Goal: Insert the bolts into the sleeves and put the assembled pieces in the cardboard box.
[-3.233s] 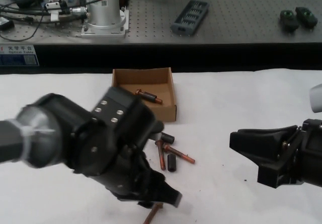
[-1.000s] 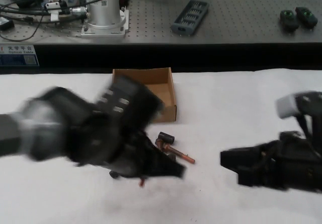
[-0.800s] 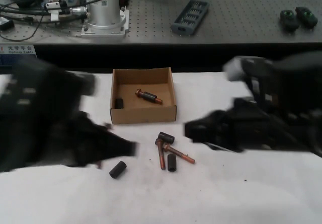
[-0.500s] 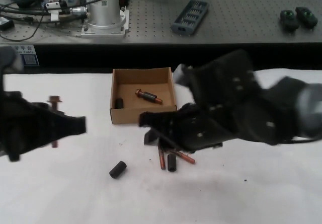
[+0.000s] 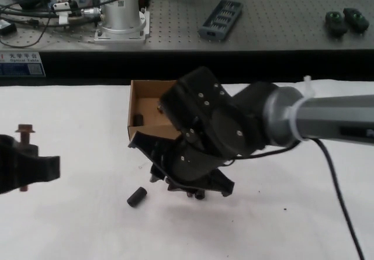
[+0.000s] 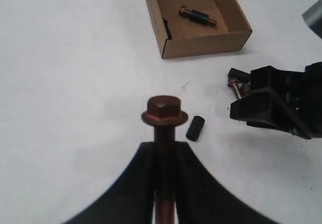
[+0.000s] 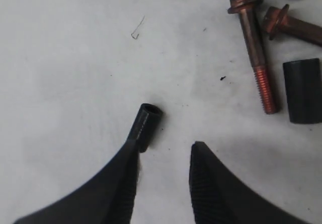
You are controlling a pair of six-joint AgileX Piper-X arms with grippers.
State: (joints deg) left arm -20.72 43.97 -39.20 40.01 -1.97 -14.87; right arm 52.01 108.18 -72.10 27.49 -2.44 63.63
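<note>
My left gripper point(image 6: 163, 151) is shut on a copper bolt point(image 6: 161, 128), held upright with its head up, at the bench's left edge point(image 5: 23, 155). My right gripper point(image 7: 166, 153) hangs open low over the white cloth, its arm point(image 5: 222, 131) reaching across in front of the cardboard box point(image 5: 140, 99). A loose black sleeve point(image 7: 146, 126) lies just past one of its fingertips point(image 7: 132, 156), also seen on the cloth point(image 5: 137, 197). Two bolts point(image 7: 254, 58) and two more sleeves lie beside it. Inside the box point(image 6: 206, 45) rest an assembled piece point(image 6: 197, 16) and a black sleeve point(image 6: 166, 27).
White cloth covers the near bench, with bare room at front and left. Behind it a perforated table carries a metal column point(image 5: 120, 9), cables, a grey rack point(image 5: 221, 19) and two dark parts point(image 5: 346, 21).
The left arm has pulled away to the left, lifting the bolt upright. The right arm has swung in from the right over the loose parts. A black sleeve now lies uncovered on the cloth.
</note>
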